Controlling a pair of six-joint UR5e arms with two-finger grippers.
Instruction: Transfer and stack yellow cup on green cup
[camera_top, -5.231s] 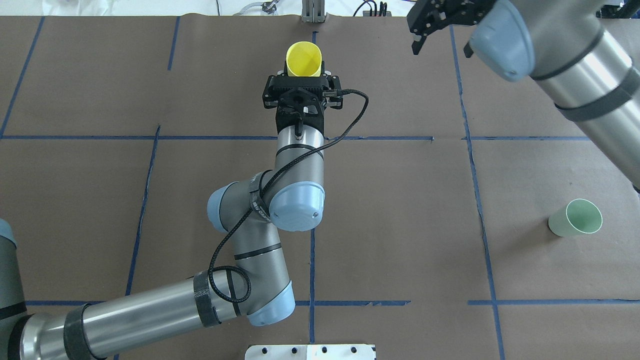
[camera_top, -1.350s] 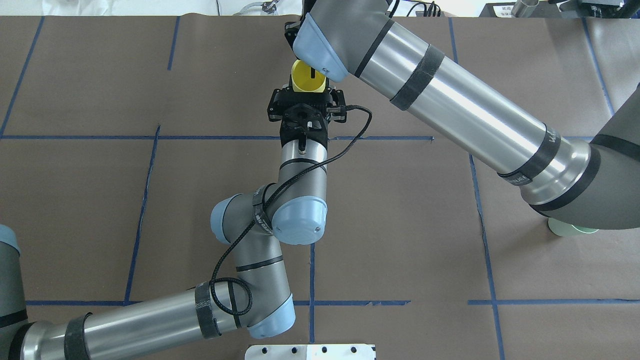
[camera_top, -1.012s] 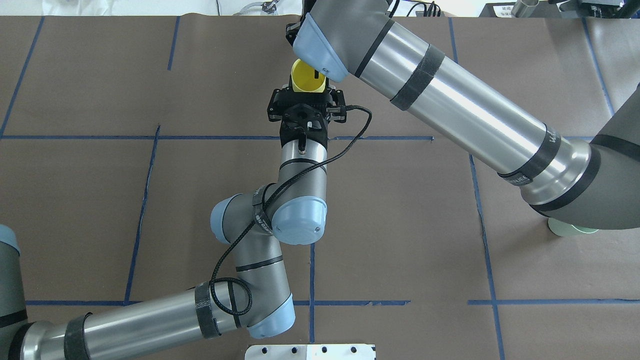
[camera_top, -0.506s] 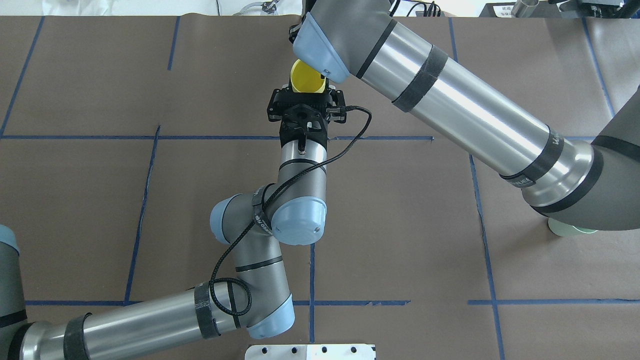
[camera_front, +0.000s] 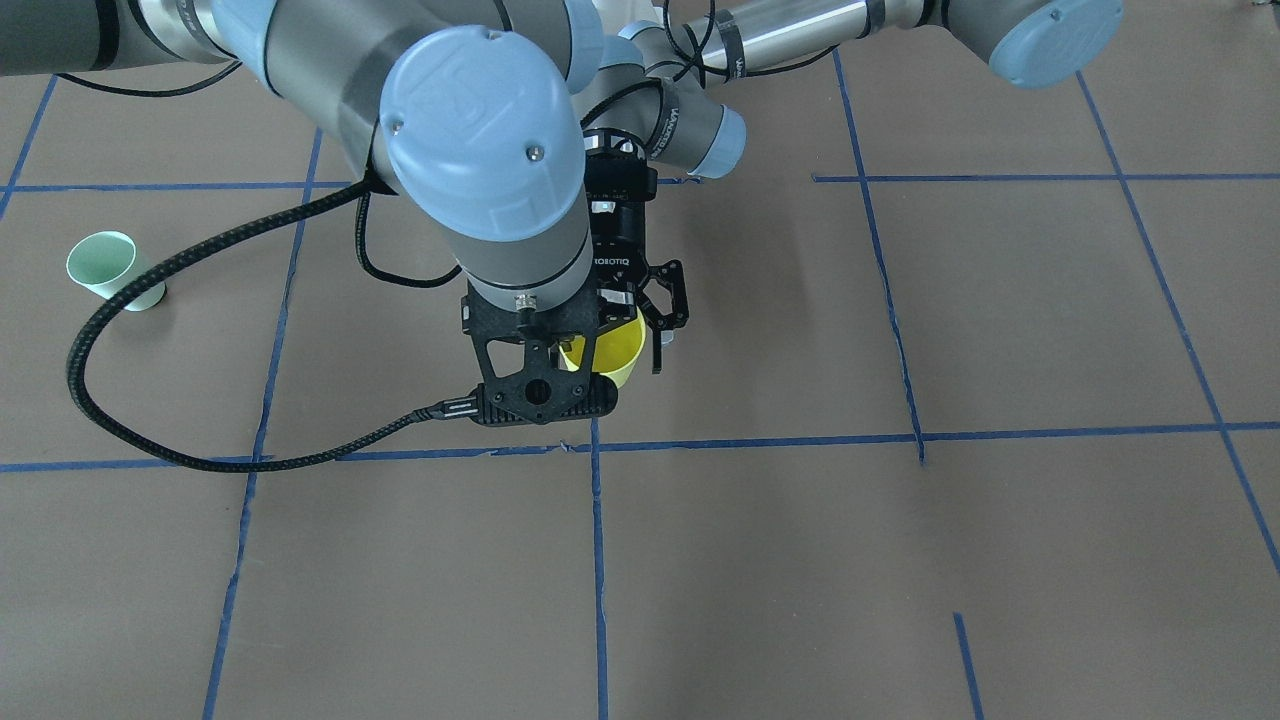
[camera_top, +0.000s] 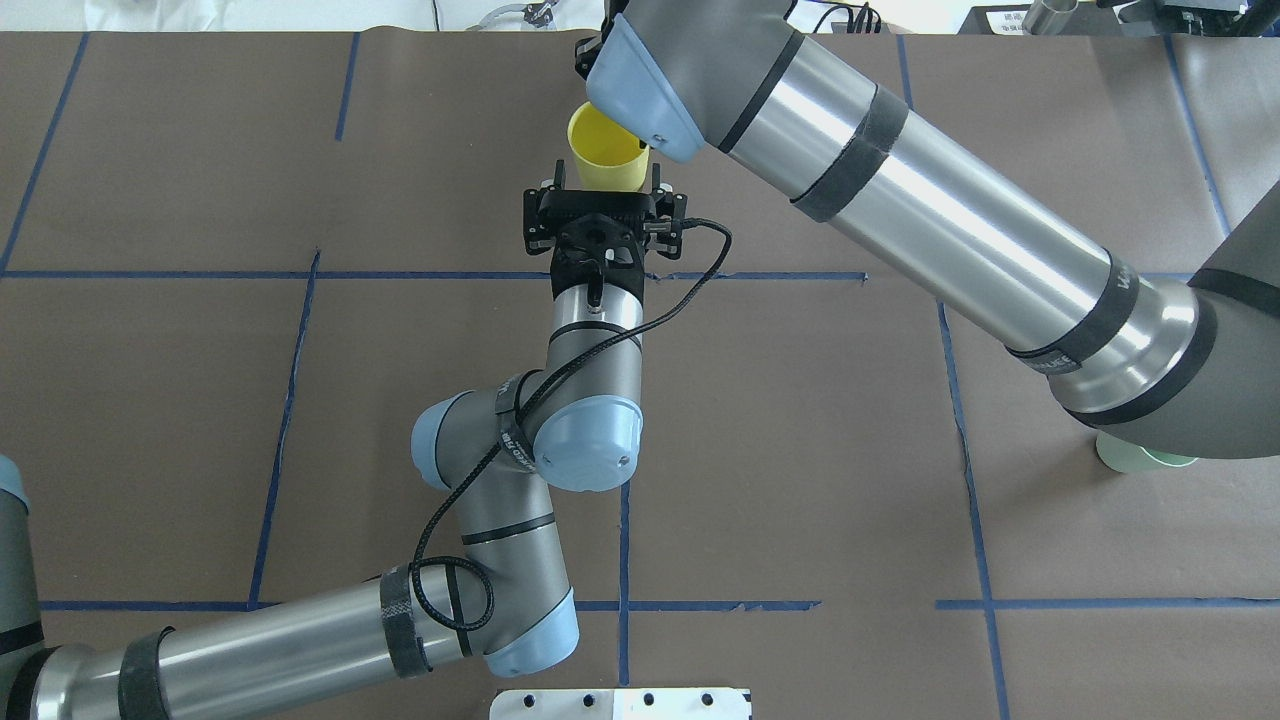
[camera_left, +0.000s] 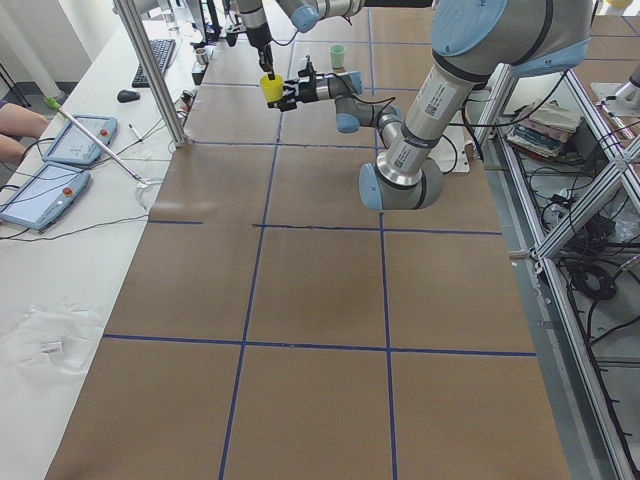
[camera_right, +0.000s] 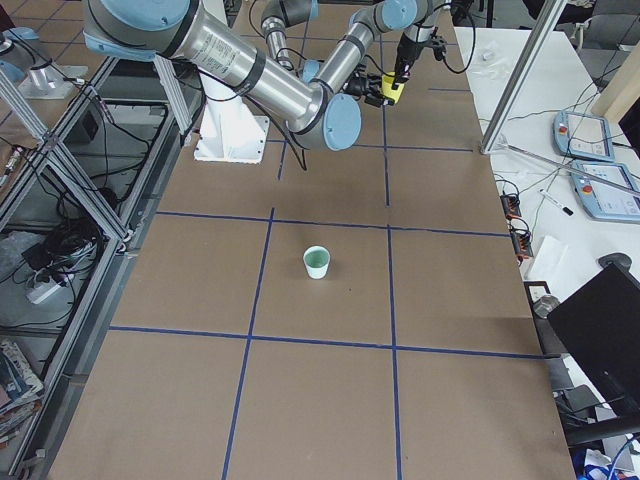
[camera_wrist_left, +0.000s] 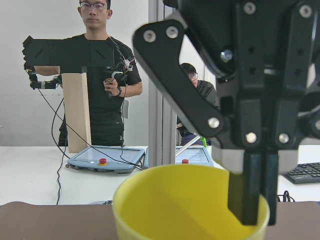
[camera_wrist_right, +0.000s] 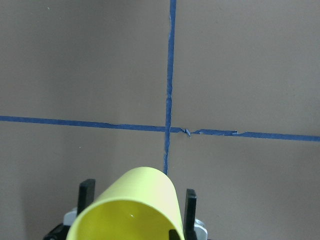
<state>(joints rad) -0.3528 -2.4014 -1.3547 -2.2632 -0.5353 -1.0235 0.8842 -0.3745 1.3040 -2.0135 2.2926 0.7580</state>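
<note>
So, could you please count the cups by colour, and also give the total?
yellow cup: 1
green cup: 1
Total: 2 cups

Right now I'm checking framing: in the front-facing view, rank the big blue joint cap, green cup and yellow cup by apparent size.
1. Big blue joint cap: largest, though nearest the camera.
2-3. Green cup and yellow cup: unranked; they look alike, and the yellow is partly hidden.
</note>
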